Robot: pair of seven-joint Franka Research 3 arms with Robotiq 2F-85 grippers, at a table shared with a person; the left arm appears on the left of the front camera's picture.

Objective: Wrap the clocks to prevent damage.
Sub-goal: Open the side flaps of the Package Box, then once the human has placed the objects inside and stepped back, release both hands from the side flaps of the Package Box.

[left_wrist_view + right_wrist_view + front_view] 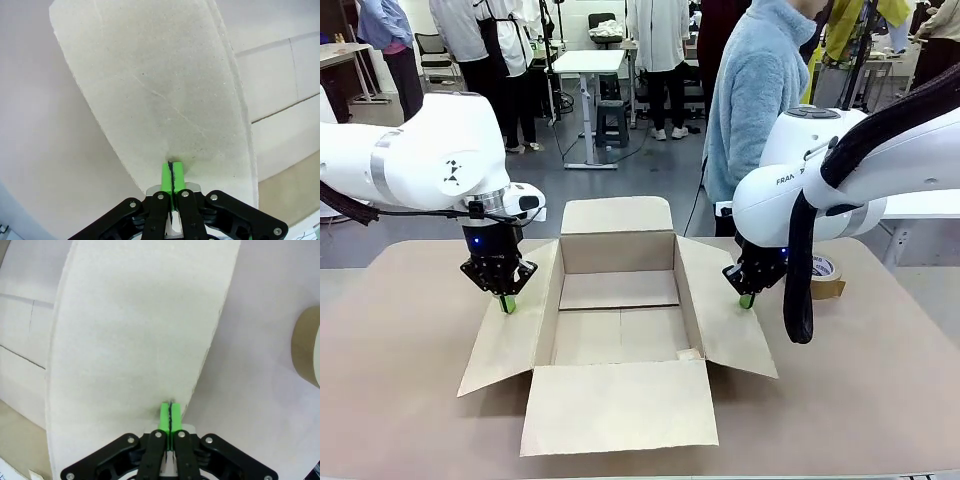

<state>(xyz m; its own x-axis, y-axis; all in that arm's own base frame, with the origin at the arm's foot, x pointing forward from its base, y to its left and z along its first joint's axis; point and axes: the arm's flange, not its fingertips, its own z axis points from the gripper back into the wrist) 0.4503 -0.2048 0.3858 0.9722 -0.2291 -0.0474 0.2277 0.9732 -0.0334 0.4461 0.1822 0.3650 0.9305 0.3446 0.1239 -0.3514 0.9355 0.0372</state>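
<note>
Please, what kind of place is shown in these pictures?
Probably a robotics lab or workshop hall: white robot arms work at a beige table bearing an open brown cardboard box, while several people stand behind near a white pedestal table on a grey floor.

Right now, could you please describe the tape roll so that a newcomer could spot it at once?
Start at the open cardboard box in the middle of the table and go to its right flap, where the right gripper sits. Past that gripper, toward the table's right edge, the tape roll lies flat. It is the only round thing, brown-sided with a white printed face.
</note>
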